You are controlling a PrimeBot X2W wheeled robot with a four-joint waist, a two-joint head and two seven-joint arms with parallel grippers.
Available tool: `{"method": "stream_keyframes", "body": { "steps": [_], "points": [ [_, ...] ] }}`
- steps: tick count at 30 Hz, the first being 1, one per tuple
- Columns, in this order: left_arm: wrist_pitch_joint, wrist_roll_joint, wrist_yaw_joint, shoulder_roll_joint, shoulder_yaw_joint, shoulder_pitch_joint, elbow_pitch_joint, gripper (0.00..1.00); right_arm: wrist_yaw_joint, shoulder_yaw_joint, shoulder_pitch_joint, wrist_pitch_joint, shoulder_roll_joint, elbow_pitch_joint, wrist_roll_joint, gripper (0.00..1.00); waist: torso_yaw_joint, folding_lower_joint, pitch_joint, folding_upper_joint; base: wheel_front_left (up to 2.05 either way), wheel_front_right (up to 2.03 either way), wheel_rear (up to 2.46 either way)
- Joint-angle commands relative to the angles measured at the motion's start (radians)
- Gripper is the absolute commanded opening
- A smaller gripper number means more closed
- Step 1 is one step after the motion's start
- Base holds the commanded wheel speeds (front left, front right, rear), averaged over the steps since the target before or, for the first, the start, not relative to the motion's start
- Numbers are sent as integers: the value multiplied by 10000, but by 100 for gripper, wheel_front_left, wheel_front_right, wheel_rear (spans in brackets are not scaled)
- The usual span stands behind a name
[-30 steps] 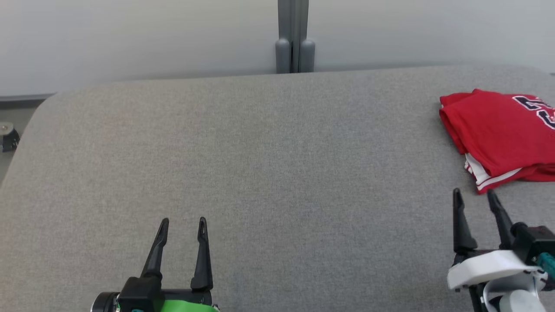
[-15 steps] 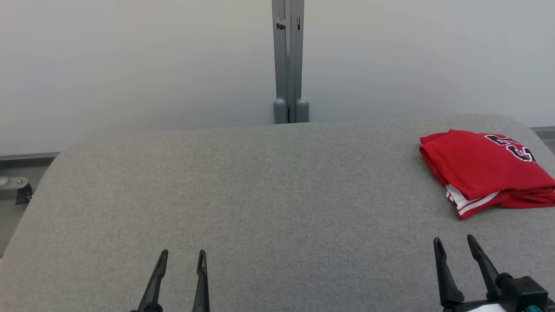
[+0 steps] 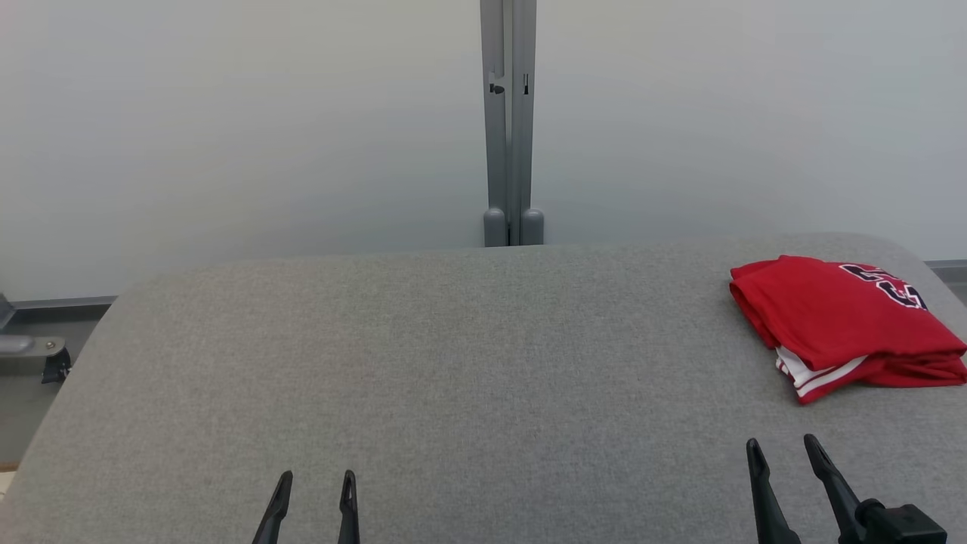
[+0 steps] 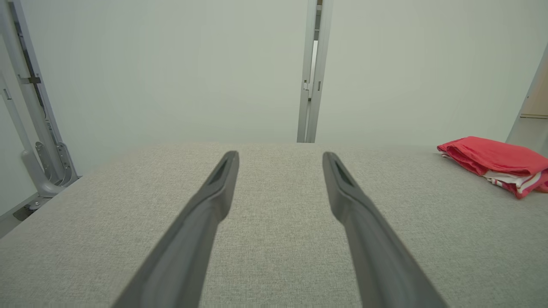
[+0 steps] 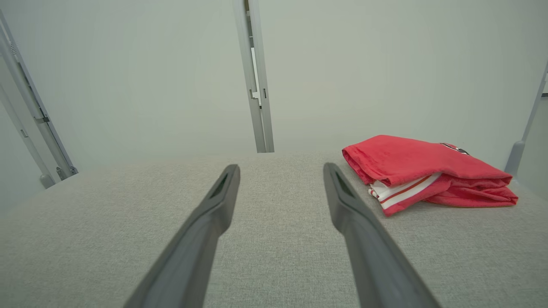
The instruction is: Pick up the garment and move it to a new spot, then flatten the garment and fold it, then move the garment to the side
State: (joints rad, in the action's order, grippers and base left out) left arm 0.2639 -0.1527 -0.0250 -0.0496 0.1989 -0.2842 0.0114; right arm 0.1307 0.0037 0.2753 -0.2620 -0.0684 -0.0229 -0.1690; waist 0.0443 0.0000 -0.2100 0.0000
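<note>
Here, closest in, the left gripper point(image 3: 316, 477) and the right gripper point(image 3: 781, 442) both hover low over the table point(image 3: 453, 363). Each has its two dark fingers spread apart with nothing between them. The shirt point(image 3: 838, 325) lies ahead of the right gripper and a little to its right, near its fingertips but not touching them, and well apart from the left gripper. It is a compact red bundle with a white striped hem peeking out along its near edge and dark lettering on the far part of its top. It looks folded and already set off to the side, so the job seems to be at its last step or finished. The sensible thing now is probably to keep both grippers clear of the cloth so the layers are not dragged open. If it needs another nudge, the right gripper is the one placed for it. It would do best to pinch through all the layers at the near striped edge, lift a little, and slide the bundle flat rather than push it. The table is covered in plain grey woven fabric, smooth and bare ahead of the left gripper, with rounded far corners. Beyond its far edge stands a pale wall point(image 3: 227, 151), with a grey upright post point(image 3: 510, 151) ahead between the two grippers. A small metal fitting point(image 3: 30, 347) sits off past the table's edge, to the left of the left gripper.
</note>
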Motion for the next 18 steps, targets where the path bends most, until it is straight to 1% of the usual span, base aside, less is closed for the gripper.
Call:
{"method": "stream_keyframes", "body": {
  "steps": [1, 6, 7, 10, 18],
  "points": [
    [-1, -34, 68, -21, -18, -130, 46, 100, -1, 5, 90, -33, 25, -22, -45, 100, 59, 0, -52, 0, 0, 0, 0],
    [-1, -133, 83, -21, -1, -136, 180, 100, -1, 24, 160, -33, 34, -82, -101, 100, 160, 0, -136, 0, 0, 0, 0],
    [0, -190, 76, 0, 8, -23, 212, 0, 0, 23, 72, 2, 17, -87, -58, 0, 144, 0, -123, 0, 0, 0, 0],
    [-4, -246, 77, 0, 16, -64, 487, 0, 0, 43, 106, 17, 50, -368, -83, 0, 144, 0, -122, 0, 0, 0, 0],
    [-305, -1910, 204, -93, -207, 333, 595, 0, 0, -100, -344, 432, 62, -567, -1638, 0, 106, 0, 22, 0, 0, 0, 0]
  ]
}}
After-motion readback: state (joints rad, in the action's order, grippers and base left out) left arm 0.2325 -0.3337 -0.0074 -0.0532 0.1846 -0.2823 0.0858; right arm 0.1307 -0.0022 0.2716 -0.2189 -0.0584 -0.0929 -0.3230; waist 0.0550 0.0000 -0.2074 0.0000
